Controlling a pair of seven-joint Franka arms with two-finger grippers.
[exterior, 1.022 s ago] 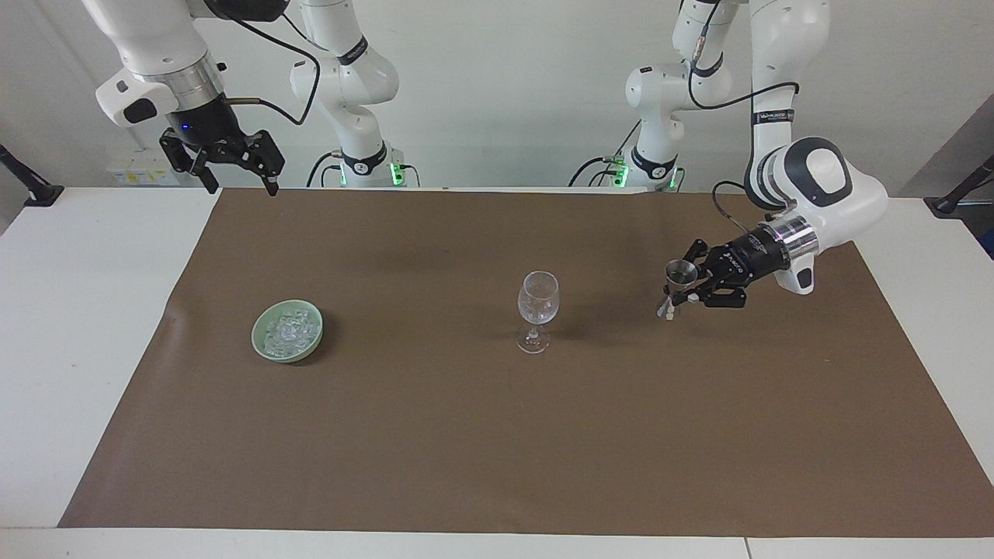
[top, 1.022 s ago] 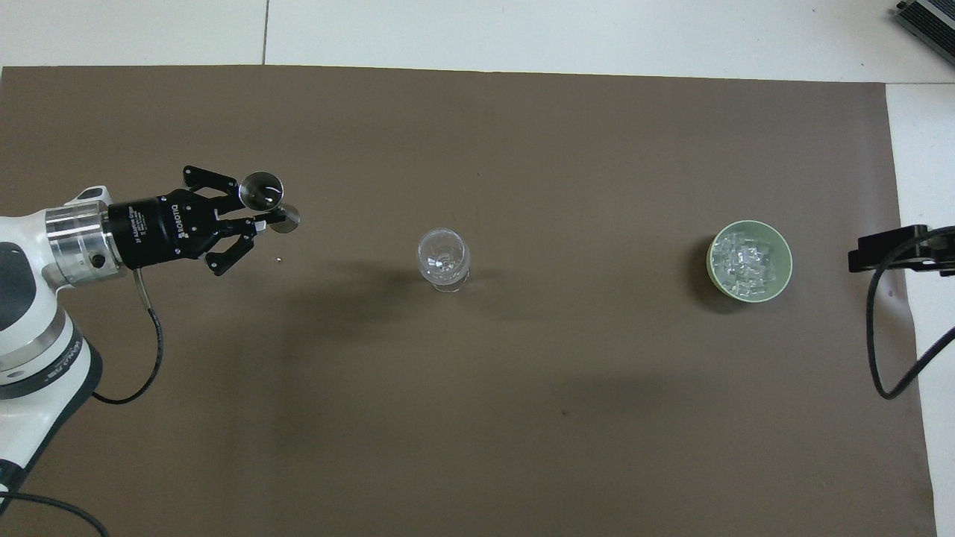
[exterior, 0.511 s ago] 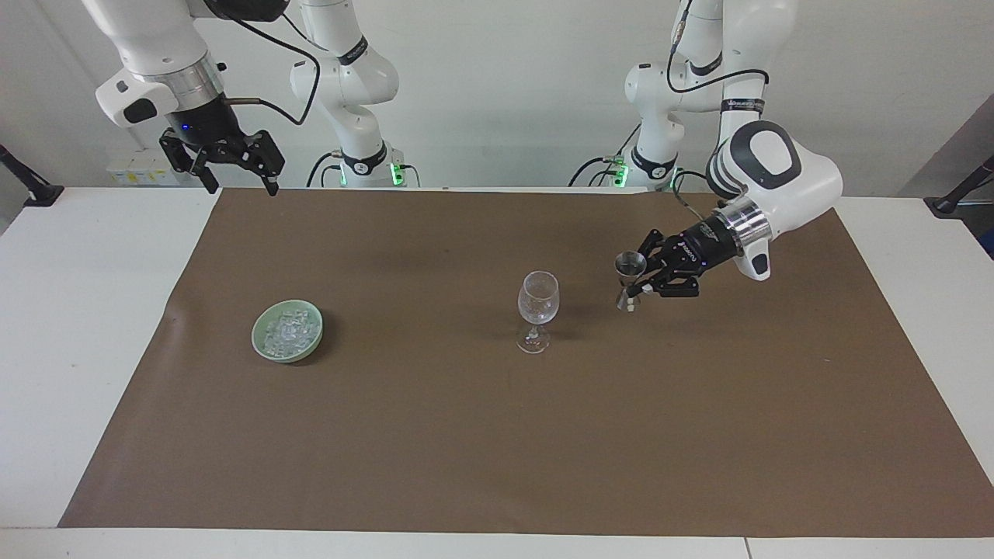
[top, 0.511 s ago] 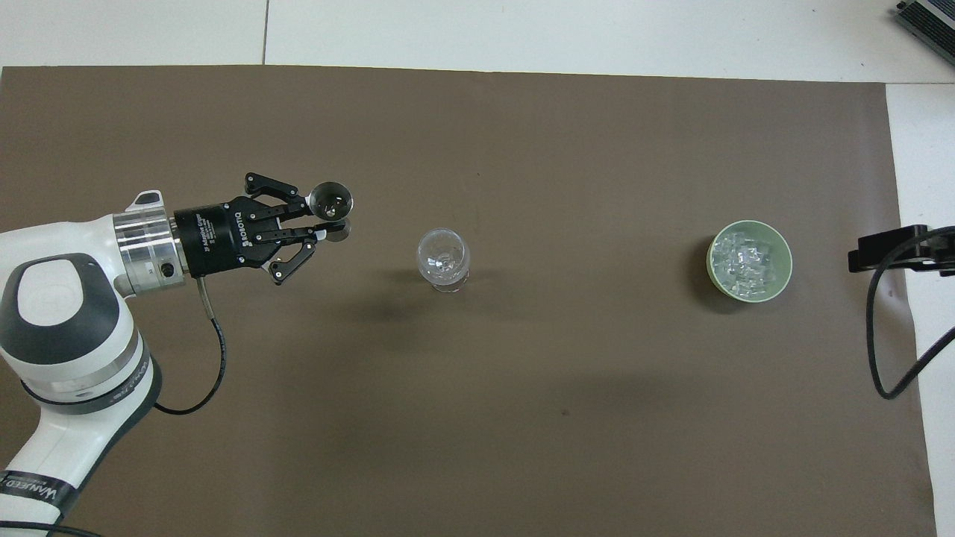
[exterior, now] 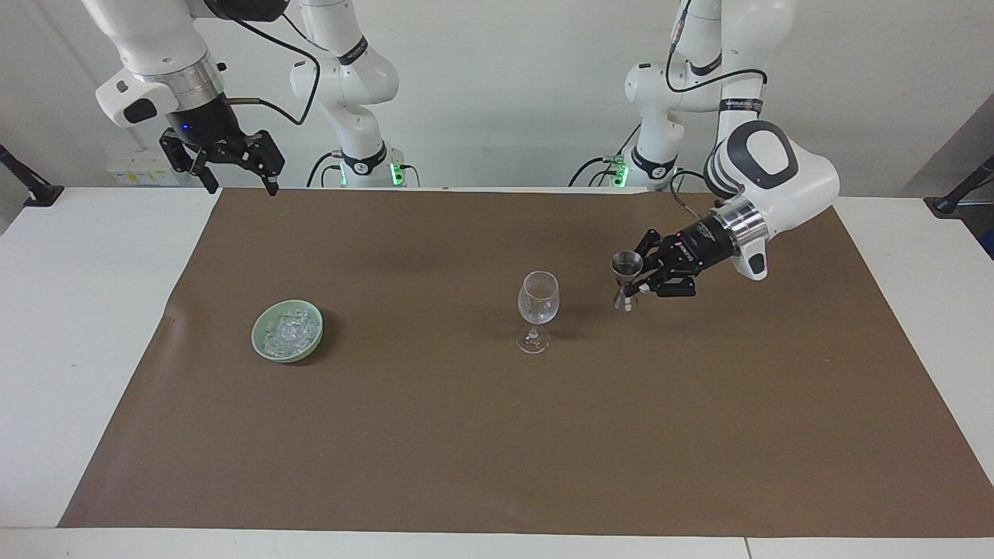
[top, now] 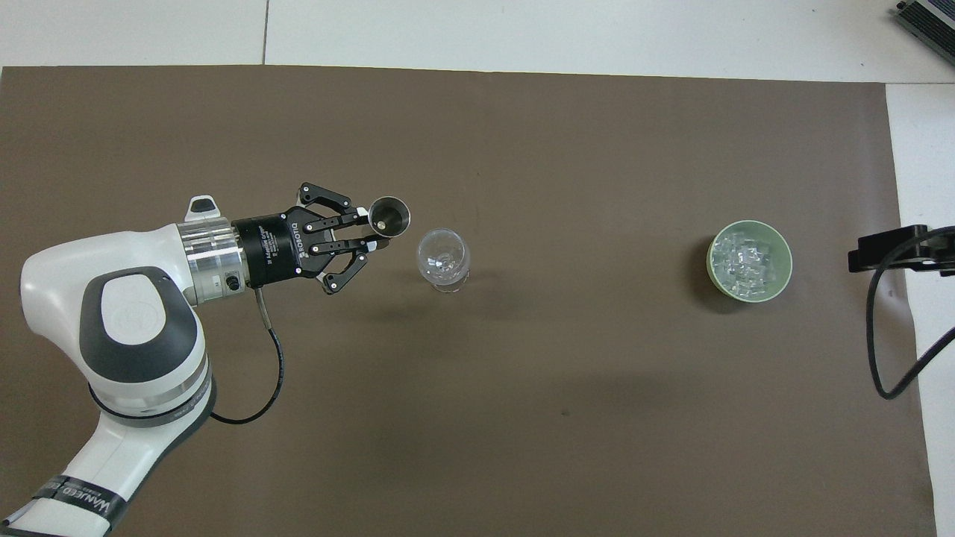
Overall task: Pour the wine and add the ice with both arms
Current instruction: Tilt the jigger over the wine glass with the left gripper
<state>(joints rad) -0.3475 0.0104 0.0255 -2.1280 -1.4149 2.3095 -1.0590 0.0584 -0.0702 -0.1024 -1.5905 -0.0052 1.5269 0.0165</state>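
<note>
A clear stemmed wine glass (exterior: 537,299) stands upright at the middle of the brown mat; it also shows in the overhead view (top: 443,257). My left gripper (exterior: 633,284) (top: 375,230) is shut on a small metal jigger (exterior: 626,266) (top: 389,216) and holds it in the air beside the glass, toward the left arm's end, mouth up. The ice (exterior: 289,328) (top: 747,257) is a heap of small clear cubes in a green bowl (exterior: 262,351) (top: 712,262) toward the right arm's end. My right gripper (exterior: 235,172) waits open and empty, raised near the mat's edge beyond the bowl.
The brown mat (exterior: 466,435) covers most of the white table (exterior: 70,310). A black cable (top: 884,350) hangs from the right gripper's wrist at the mat's edge beside the bowl.
My left gripper has carried the jigger across the mat to just beside the wine glass. The right arm, the glass and the bowl have not moved.
</note>
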